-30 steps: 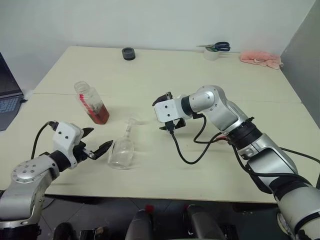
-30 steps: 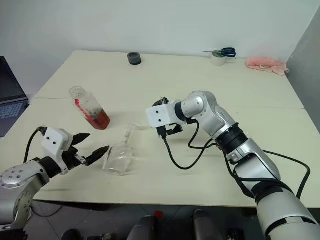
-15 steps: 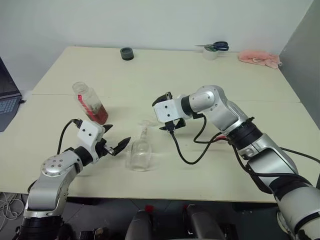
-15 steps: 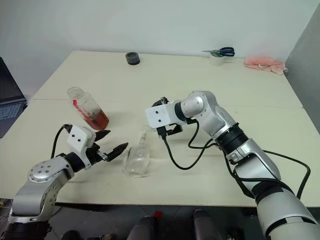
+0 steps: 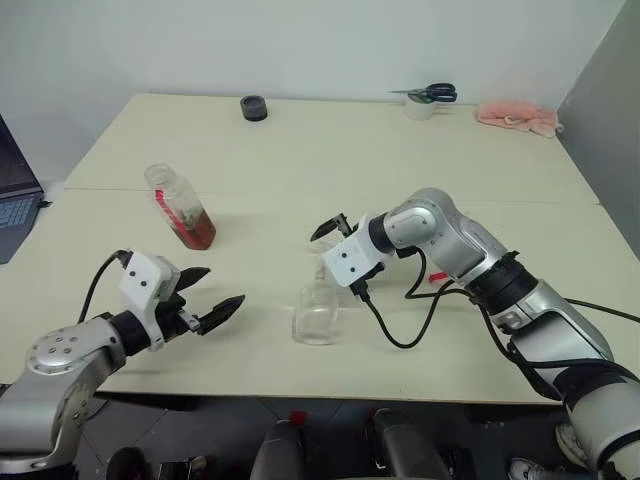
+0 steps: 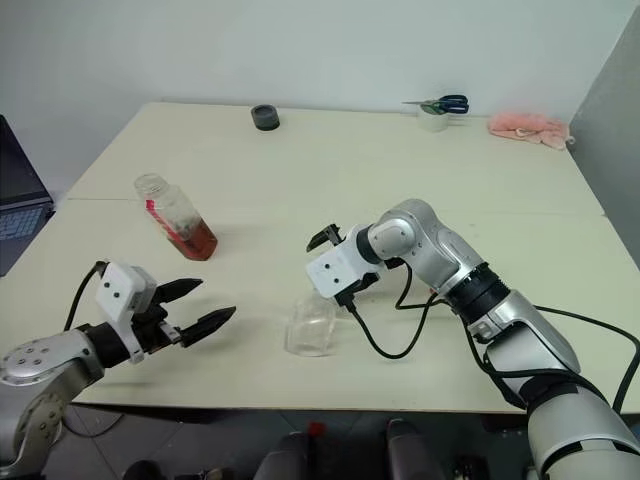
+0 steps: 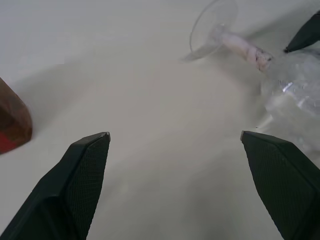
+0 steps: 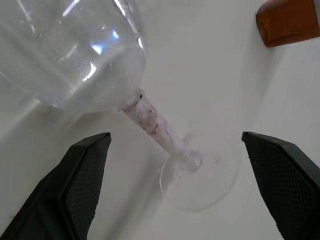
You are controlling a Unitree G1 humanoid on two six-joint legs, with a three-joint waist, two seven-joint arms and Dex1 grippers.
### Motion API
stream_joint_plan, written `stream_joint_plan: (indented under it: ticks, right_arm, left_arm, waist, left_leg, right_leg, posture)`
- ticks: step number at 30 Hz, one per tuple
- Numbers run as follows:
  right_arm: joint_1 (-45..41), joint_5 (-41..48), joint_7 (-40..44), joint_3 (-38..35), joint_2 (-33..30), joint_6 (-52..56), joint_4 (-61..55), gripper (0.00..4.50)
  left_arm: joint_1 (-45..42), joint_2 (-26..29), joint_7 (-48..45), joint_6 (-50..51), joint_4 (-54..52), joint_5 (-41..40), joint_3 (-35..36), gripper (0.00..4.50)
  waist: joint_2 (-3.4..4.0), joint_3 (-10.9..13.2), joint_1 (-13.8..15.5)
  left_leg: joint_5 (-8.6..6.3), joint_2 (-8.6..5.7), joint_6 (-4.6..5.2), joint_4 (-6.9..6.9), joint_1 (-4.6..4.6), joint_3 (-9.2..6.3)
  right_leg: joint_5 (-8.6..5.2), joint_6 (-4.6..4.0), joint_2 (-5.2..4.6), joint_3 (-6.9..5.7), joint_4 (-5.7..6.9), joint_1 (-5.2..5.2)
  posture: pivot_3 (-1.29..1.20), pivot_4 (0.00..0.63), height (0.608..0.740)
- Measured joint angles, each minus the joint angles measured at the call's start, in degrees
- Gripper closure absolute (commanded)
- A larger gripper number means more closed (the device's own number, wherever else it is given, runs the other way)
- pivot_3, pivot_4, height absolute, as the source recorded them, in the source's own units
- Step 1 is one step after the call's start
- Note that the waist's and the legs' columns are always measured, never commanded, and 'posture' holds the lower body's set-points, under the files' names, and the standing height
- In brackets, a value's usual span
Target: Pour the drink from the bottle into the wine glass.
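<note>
Now, line by line:
Change in wine glass: the wine glass (image 5: 318, 305) lies further toward the robot's right on the tabletop (image 5: 300, 150) than a second ago, when it lay just ahead of the left gripper; its bowl points toward the robot and its foot away.
Change in left gripper: the left gripper (image 5: 216, 296) has drawn back and is now well apart from the glass, jaws spread wide and empty.
Change in right gripper: the right gripper (image 5: 331, 229) has come down and sits over the stem and foot of the glass, fingers (image 8: 85, 170) wide on either side of the stem, not touching it.
Wine glass contents: empty, on its side.
Bottle: the bottle (image 5: 180, 205) stands upright on the robot's left part of the tabletop, uncapped, unmoved.
Bottle contents: the drink (image 5: 196, 229), reddish-brown, fills the lower part.
Far edge: a small dark round object (image 5: 253, 107), scissors (image 5: 432, 93) on a white roll, a pink cloth (image 5: 516, 116).
</note>
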Motion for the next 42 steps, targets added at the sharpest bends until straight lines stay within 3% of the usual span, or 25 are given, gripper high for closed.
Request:
stream_joint_plan:
  ticks: [8, 9, 12, 19, 22, 27, 30, 33, 37, 41, 42]
  right_arm:
    - [-2.9, -7.2, -4.8, 3.0, 0.7, -10.6, 10.1, 0.04]
    - [-3.5, -8.2, -5.7, 3.4, 0.8, -12.0, 11.7, 0.2]
    - [-4.2, -10.9, -7.4, 4.8, 1.1, -15.3, 15.9, 0.95]
    - [-4.9, -13.3, -7.8, 5.0, 0.7, -21.5, 20.5, 3.59]
    - [-5.2, -12.6, -7.5, 4.4, 0.8, -22.3, 21.3, 4.33]
    - [-2.0, 6.9, 1.2, -2.7, 3.7, -18.4, 16.7, 4.33]
    - [1.5, 25.5, 4.3, -10.9, 7.9, -3.5, 4.1, 4.33]
    - [2.0, 38.5, -1.1, -18.5, 14.4, 12.0, -4.5, 4.33]
    - [5.3, 44.5, -12.6, -24.6, 22.1, 23.8, -5.5, 4.33]
    - [8.6, 44.0, -19.9, -26.8, 27.1, 25.5, 6.0, 4.33]
    - [8.7, 43.6, -20.7, -27.2, 27.4, 25.3, 8.8, 4.33]
  left_arm:
    - [0.9, -0.5, 1.3, 2.0, -2.6, -1.5, 0.7, 0.0]
    - [0.9, -0.7, 1.7, 2.0, -2.9, -1.5, 0.5, 0.0]
    - [0.9, -1.1, 2.5, 2.1, -3.2, -1.5, 0.4, 0.0]
    - [0.9, -1.1, 3.5, 2.2, -3.2, -1.5, 0.4, 0.0]
    - [1.1, -1.1, 3.6, 2.2, -3.4, -1.5, 0.4, 0.0]
    - [1.7, -1.1, 3.5, 2.2, -3.4, -1.6, 1.4, 0.0]
    - [2.2, -0.9, 3.3, 2.4, -3.4, -2.2, 3.1, 0.0]
    - [2.2, -0.6, 3.2, 2.5, -3.4, -2.8, 4.2, 0.0]
    - [2.1, -0.4, 3.0, 3.3, -3.3, -3.9, 5.2, 0.0]
    - [0.7, -1.1, 3.8, 2.8, -3.8, -4.1, 5.4, 0.0]
    - [0.7, -1.1, 3.8, 2.8, -4.1, -4.2, 5.4, 0.0]
  waist:
    - [-0.01, 0.0, 0.0]
    - [-0.01, 0.0, 0.0]
    - [-0.01, 0.0, 0.0]
    - [-0.01, 0.0, 0.0]
    - [-0.02, 0.0, 0.0]
    - [-0.02, 0.0, 0.0]
    - [0.0, 0.0, -0.1]
    - [0.01, 0.0, 0.0]
    - [-0.03, 0.0, 0.3]
    - [-0.04, 0.0, 0.2]
    - [-0.02, 0.0, 0.2]
  left_leg:
    - [0.03, -0.03, -0.04, 0.03, 0.06, 0.06]
    - [0.03, -0.03, -0.04, 0.02, 0.06, 0.05]
    - [0.03, -0.03, -0.04, 0.0, 0.05, 0.05]
    - [0.03, -0.03, -0.04, 0.01, 0.21, 0.06]
    - [0.03, -0.02, -0.04, 0.01, 0.28, 0.05]
    - [0.03, 0.02, -0.04, -0.01, 0.22, 0.0]
    - [0.02, 0.06, -0.04, -0.02, 0.18, -0.13]
    - [0.02, 0.04, -0.04, -0.02, 0.15, -0.34]
    - [0.07, -0.03, -0.12, 0.01, 0.17, -0.34]
    - [0.13, -0.03, -0.2, 0.0, 0.17, -0.22]
    - [0.13, -0.03, -0.2, -0.02, 0.11, -0.17]
  right_leg:
    - [0.01, 0.0, 0.01, 0.04, 0.0, 0.07]
    - [0.01, 0.0, 0.0, 0.04, -0.01, 0.07]
    - [0.01, 0.0, 0.0, 0.04, -0.02, 0.07]
    - [0.01, -0.01, 0.0, 0.07, 0.01, 0.2]
    - [0.01, -0.01, 0.0, 0.07, 0.01, 0.27]
    - [0.01, -0.01, -0.04, 0.05, 0.0, 0.26]
    - [0.02, -0.02, -0.04, -0.01, 0.04, 0.23]
    - [0.01, -0.04, -0.03, -0.16, 0.06, 0.24]
    - [-0.02, -0.06, 0.0, -0.19, 0.03, 0.3]
    - [-0.01, -0.04, 0.12, -0.15, 0.03, 0.25]
    - [-0.01, -0.05, 0.12, -0.11, 0.02, 0.18]
  posture:
    - [0.0, 0.15, 0.74]
    - [0.0, 0.15, 0.74]
    - [0.0, 0.15, 0.74]
    - [0.0, 0.15, 0.74]
    - [0.0, 0.15, 0.74]
    - [0.0, 0.15, 0.74]
    - [0.0, 0.15, 0.74]
    - [0.0, 0.15, 0.74]
    - [0.0, 0.15, 0.74]
    - [0.0, 0.15, 0.74]
    - [0.0, 0.0, 0.74]
